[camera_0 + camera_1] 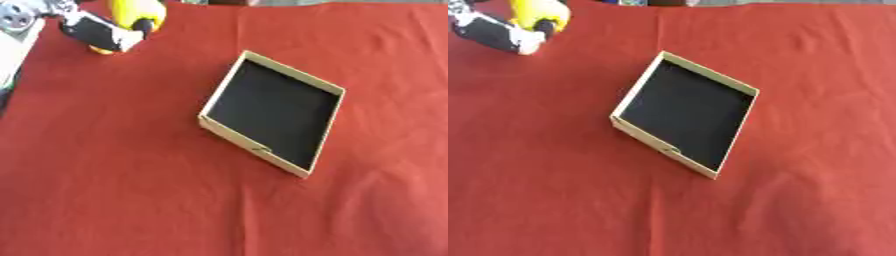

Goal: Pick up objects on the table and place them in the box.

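Note:
A shallow cardboard box (249, 146) with pale walls and a black floor lies askew on the red cloth, right of the middle, with nothing inside it. At the far upper left my left hand (94, 31) is up by the table's far edge, its black fingers curled round a rounded yellow object (136, 12). A dark fingertip lies across the object's front, and a bit of yellow shows below the palm. The hand and object are well apart from the box, up and to its left. My right hand shows in neither view.
The red cloth (114, 190) covers the whole table, with light creases at the right. A silver and white part of my left arm (16, 20) enters at the upper left corner.

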